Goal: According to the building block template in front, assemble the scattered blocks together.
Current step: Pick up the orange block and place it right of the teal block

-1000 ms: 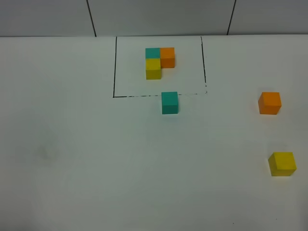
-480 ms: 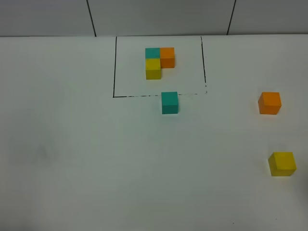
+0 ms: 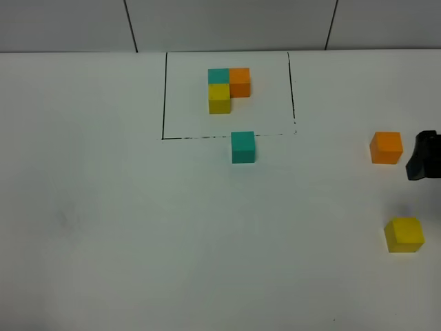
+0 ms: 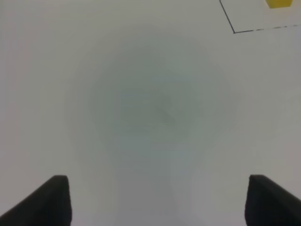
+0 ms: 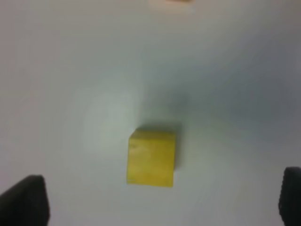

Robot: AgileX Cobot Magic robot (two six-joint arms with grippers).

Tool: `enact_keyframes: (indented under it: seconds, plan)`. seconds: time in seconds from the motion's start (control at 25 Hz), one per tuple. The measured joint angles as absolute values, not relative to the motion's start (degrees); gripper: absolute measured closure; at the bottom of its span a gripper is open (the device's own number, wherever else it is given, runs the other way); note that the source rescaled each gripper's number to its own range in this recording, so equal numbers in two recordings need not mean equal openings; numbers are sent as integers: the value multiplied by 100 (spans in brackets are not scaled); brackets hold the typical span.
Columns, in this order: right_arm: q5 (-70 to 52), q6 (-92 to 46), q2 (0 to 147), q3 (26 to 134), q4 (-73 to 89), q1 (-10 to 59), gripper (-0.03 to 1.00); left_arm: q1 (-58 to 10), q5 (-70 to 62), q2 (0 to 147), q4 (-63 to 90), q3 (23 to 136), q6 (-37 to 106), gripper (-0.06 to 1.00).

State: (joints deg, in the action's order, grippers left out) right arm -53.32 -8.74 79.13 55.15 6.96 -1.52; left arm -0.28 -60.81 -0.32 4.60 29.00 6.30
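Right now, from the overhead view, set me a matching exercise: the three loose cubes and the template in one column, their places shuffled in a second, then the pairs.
Things
1. loose teal cube
2. loose orange cube
3. loose yellow cube
4. template

Places
A. far right, nearest the camera
B. inside the drawn black rectangle
C. at the rectangle's near line, around the middle
D. far right, farther back than the other cube on that side

Pairs: 1-C, 2-D, 3-A, 4-B

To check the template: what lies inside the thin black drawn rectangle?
Three small matte cubes joined in an L: teal cube, orange cube, yellow cube. A loose teal cube hides part of the near line of the rectangle.
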Motion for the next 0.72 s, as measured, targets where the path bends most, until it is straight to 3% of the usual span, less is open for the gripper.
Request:
enact_keyframes:
  seconds: [0.72]
  plan:
    - [-4816,-868,9141,5528,676,-152,-3,-28,-6086,-32,460,2900,630,12]
